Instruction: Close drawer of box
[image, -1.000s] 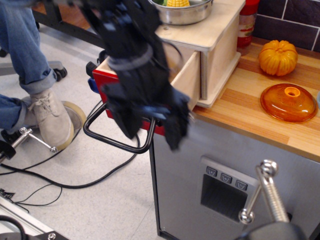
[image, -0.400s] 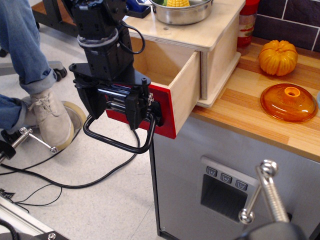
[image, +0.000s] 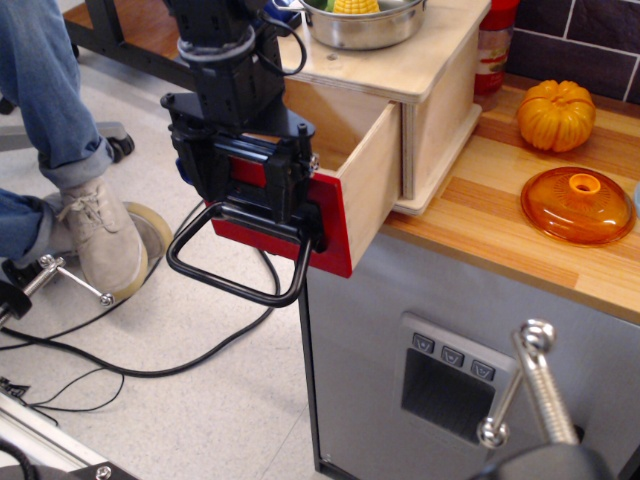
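Note:
The drawer (image: 368, 172) stands pulled far out of the pale plywood box (image: 440, 95), toward the left. Its red front panel (image: 334, 228) faces left, and the black loop handle (image: 236, 284) hangs below it. My black gripper (image: 254, 188) is right in front of the red panel, above the handle. Its fingers (image: 300, 186) stand apart with red showing between them, so it is open and holds nothing. I cannot tell whether it touches the panel.
A metal bowl (image: 366, 24) with corn sits on the box top. An orange pumpkin (image: 556, 113), an orange lid (image: 580, 204) and a red bottle (image: 497, 45) are on the counter. The grey cabinet (image: 450, 372) is below. A person's legs (image: 60, 130) and cables (image: 150, 365) are at left.
My gripper swung from in front of the drawer's lower right corner to the left, then moved up and right against the red panel. The drawer has not visibly moved.

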